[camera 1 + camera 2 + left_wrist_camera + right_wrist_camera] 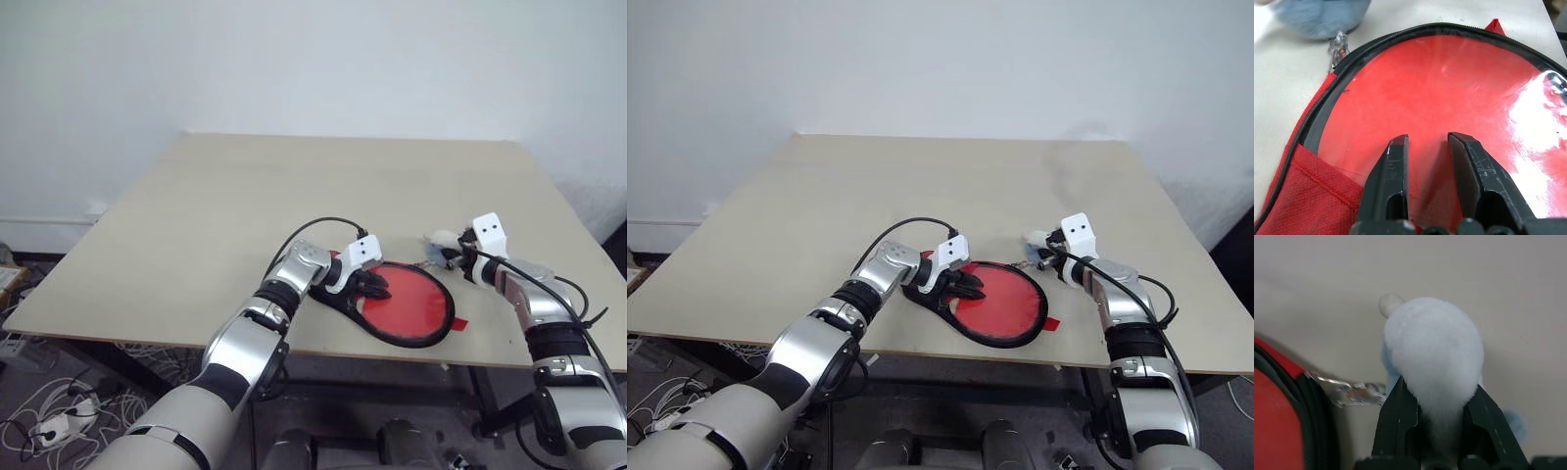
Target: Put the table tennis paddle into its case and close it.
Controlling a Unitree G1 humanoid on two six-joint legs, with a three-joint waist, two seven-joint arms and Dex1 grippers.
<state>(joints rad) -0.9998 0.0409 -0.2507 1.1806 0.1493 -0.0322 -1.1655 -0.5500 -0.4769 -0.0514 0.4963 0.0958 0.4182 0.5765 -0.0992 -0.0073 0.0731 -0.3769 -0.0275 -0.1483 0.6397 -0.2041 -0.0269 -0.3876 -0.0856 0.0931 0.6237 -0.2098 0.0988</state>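
Setting: plain white wall behind a pale beige wooden counter [294, 196], bare across its far half.
Case: paddle-shaped black fabric case [343, 304] with red lining and a clear plastic panel, lying flat near the counter's front edge, round end toward the robot's right, narrow end toward its left.
Paddle: round red rubber-faced table tennis paddle [411, 305] already inside, its red face showing through the clear panel; the handle end was hidden under the left arm.
Left pincer: left pincer [373, 285] lay on the case's narrow end, black fingers [1393, 181] slightly apart and pressed on the clear panel – pinning rather than clamping anything, by my reading.
Right pincer: right pincer [1440, 406] clenched on a fluffy whitish-blue pompom charm [1435, 352], just beside the case's round end on the robot's right.
Link: short metal chain [1349, 390] ran from the charm to the black zip edge; it looked like the zip's pull.
Key relation: the zip track curved around the round end away from the right pincer – so the right arm was the nearer one for drawing it along, the left for steadying.
Progress: paddle stowed; closing apparently under way.
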